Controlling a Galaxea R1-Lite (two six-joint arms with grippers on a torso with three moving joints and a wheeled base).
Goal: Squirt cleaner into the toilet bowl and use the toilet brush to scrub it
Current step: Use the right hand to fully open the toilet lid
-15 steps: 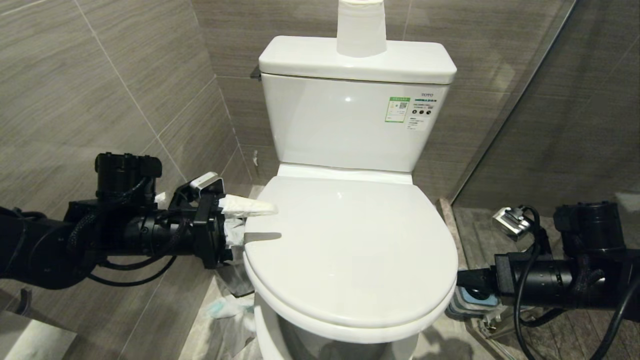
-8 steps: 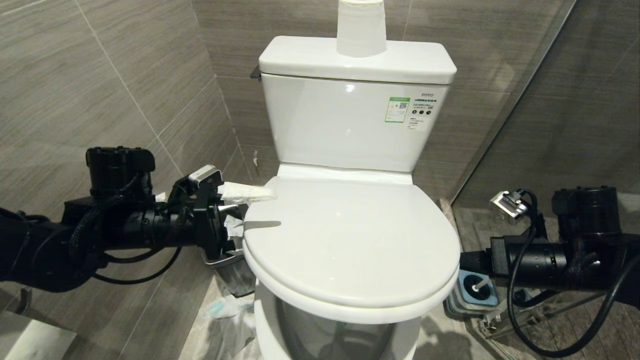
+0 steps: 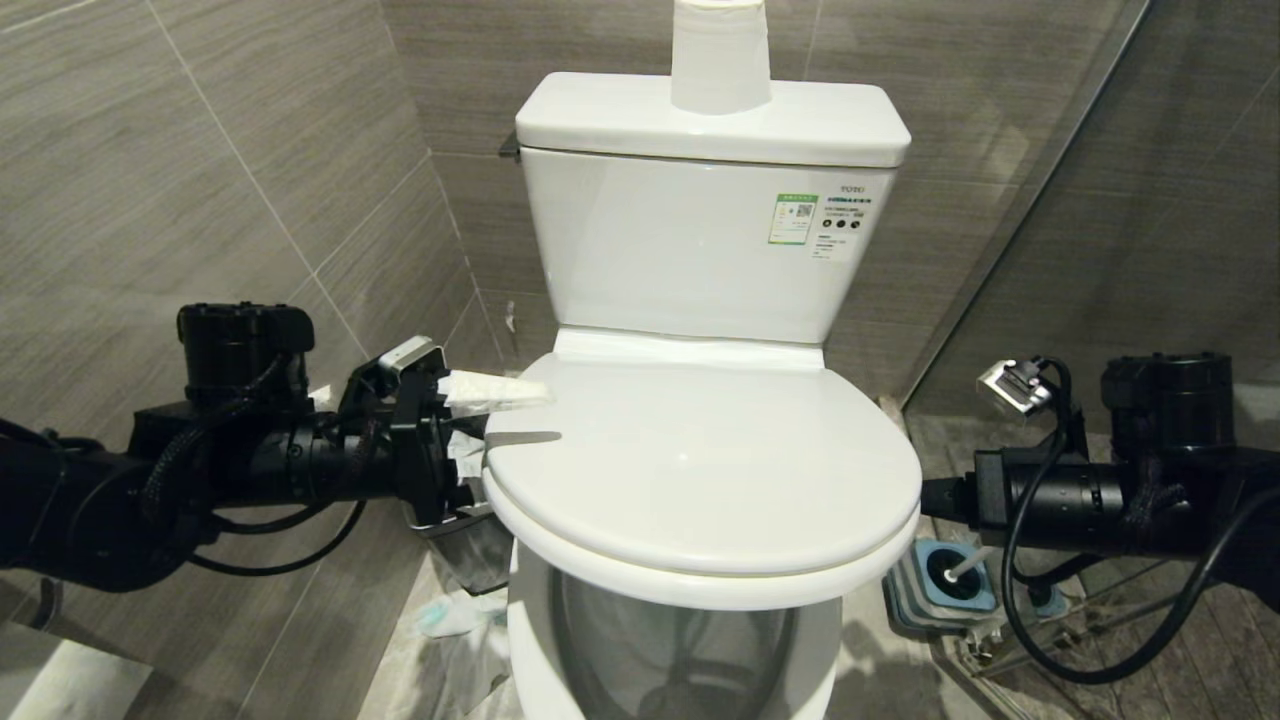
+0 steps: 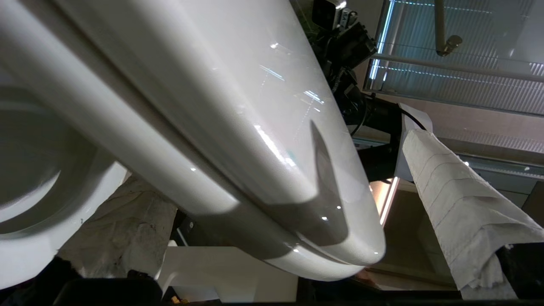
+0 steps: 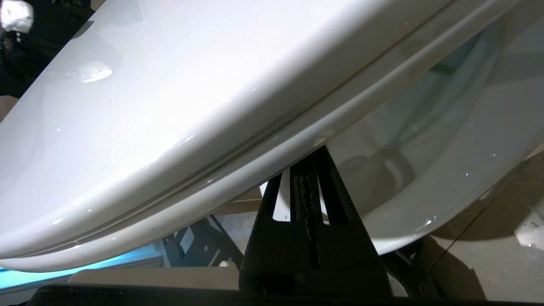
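The toilet's white lid (image 3: 700, 470) and seat are tilted up together at the front. Under them the toilet bowl (image 3: 665, 640) shows, also in the wrist views (image 4: 38, 178) (image 5: 450, 161). My left gripper (image 3: 480, 440) stands open at the lid's left edge; its paper-wrapped upper finger (image 4: 459, 199) lies above the lid, apart from it. My right gripper (image 5: 312, 170) is shut, its tips pressed up under the seat's right rim; the head view hides them behind the lid. The toilet brush (image 3: 962, 568) stands in its grey-and-blue holder (image 3: 940, 590) on the floor at the right. The cleaner is out of view.
A toilet paper roll (image 3: 720, 55) stands on the tank (image 3: 690, 250). A small steel waste bin (image 3: 472, 548) sits low on the left, crumpled tissue (image 3: 445, 615) on the floor beside it. Tiled wall close on the left, a glass partition (image 3: 1010, 240) on the right.
The lid and seat have risen at the front, opening a gap over the bowl. My right arm has moved up with them, uncovering the brush holder. The left gripper has barely moved.
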